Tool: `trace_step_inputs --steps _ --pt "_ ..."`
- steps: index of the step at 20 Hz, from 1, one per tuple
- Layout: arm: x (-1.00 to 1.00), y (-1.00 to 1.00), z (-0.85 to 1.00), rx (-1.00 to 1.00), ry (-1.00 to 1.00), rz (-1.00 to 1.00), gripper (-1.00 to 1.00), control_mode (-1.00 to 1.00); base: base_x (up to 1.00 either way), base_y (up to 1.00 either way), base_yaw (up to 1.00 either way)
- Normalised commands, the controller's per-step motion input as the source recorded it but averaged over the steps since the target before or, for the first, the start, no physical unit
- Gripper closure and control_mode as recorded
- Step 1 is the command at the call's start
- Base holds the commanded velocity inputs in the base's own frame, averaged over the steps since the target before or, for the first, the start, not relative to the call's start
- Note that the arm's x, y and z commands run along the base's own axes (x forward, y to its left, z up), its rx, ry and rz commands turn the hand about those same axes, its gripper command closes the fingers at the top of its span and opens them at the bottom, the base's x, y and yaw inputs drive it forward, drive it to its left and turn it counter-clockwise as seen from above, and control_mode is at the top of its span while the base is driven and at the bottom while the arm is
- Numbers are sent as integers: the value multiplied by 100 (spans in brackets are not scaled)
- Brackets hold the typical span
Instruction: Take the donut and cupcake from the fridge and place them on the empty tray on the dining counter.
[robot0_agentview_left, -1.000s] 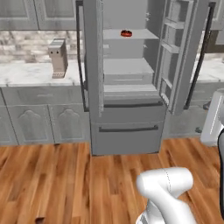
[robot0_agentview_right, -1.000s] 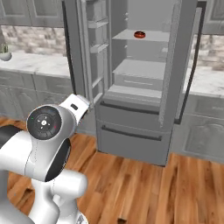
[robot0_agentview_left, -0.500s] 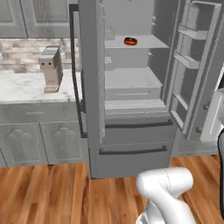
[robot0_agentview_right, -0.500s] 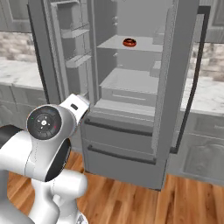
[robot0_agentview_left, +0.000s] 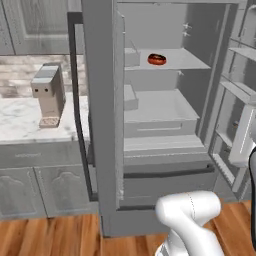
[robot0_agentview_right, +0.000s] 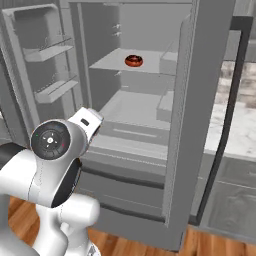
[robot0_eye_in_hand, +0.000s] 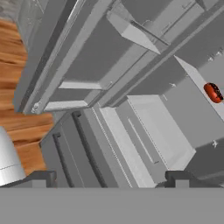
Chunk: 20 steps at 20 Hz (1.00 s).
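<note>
The grey fridge (robot0_agentview_left: 100, 100) stands with both upper doors swung open. The donut (robot0_agentview_left: 157, 59), a small orange-brown ring with a dark top, lies alone on its upper shelf, also seen in the right base view (robot0_agentview_right: 133, 61) and at the right edge of the hand view (robot0_eye_in_hand: 213, 92). My gripper (robot0_eye_in_hand: 111, 179) is open, its dark fingertips (robot0_eye_in_hand: 41, 177) wide apart with nothing between them. It points at the fridge's lower interior (robot0_eye_in_hand: 144, 131), well short of the donut. The cupcake, the tray and the dining counter are out of view.
A grey countertop appliance (robot0_agentview_left: 47, 95) stands on the marble wall counter (robot0_agentview_left: 20, 125) left of the fridge, above grey cabinets. The open doors' shelves (robot0_agentview_left: 240, 75) (robot0_agentview_right: 45, 55) jut out on both sides. The black door handle (robot0_agentview_right: 225, 125) and wood floor (robot0_agentview_left: 50, 235) lie close.
The whole picture has grown and shifted: the base has driven closer to the open fridge. The donut stays on its shelf and the gripper stays open.
</note>
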Motion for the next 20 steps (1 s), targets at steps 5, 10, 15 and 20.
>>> trace_step_inputs --steps 5,10,15,20 --pt "0 0 0 0 0 0 -100 100 93 0 -3" --pt "0 0 0 0 0 0 -100 100 92 0 -3" --pt "0 0 0 0 0 0 -100 100 81 0 -1" --pt "0 0 0 0 0 0 -100 100 57 0 0"
